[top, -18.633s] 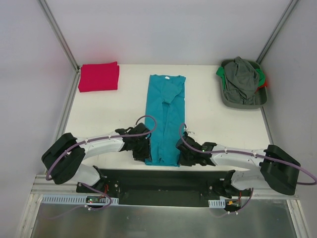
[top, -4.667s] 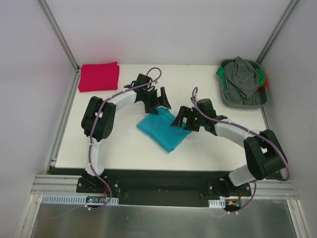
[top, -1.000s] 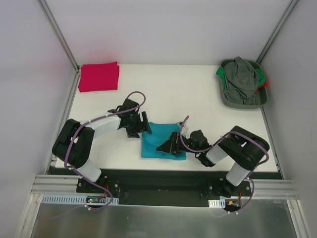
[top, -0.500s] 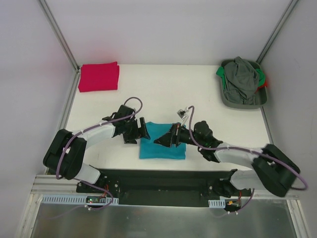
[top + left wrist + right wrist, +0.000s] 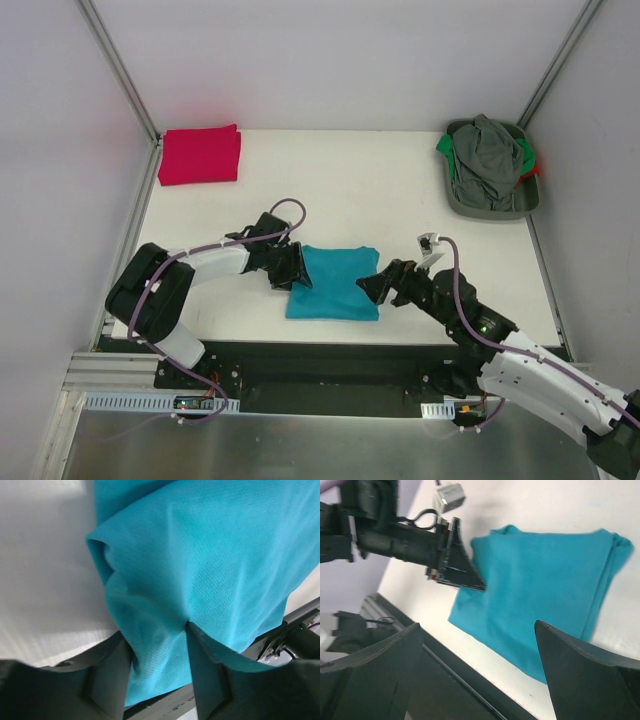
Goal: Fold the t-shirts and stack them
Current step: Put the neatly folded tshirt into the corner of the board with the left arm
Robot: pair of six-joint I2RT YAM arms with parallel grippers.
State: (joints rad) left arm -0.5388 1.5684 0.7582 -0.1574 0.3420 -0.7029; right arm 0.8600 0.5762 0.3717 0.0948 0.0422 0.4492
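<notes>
The teal t-shirt [image 5: 333, 283] lies folded into a rough square near the table's front edge. My left gripper [image 5: 297, 272] is at its left edge. In the left wrist view the jaws [image 5: 157, 637] are closing in on a bunched fold of teal cloth [image 5: 200, 565] that fills the gap between the fingers. My right gripper [image 5: 372, 287] hovers just off the shirt's right edge, open and holding nothing. Its wrist view looks across the teal shirt [image 5: 545, 600] between wide-spread fingers [image 5: 477, 624]. The red t-shirt [image 5: 200, 155] sits folded in the back left corner.
A grey-green bin [image 5: 455, 200] at the back right holds a heap of grey, green and red clothes [image 5: 487, 160]. The black front rail [image 5: 320, 360] runs just below the teal shirt. Metal frame posts stand at both back corners.
The right gripper has opened and lifted off the teal shirt. The left gripper has slid onto the shirt's left edge and its jaws are closing around the cloth.
</notes>
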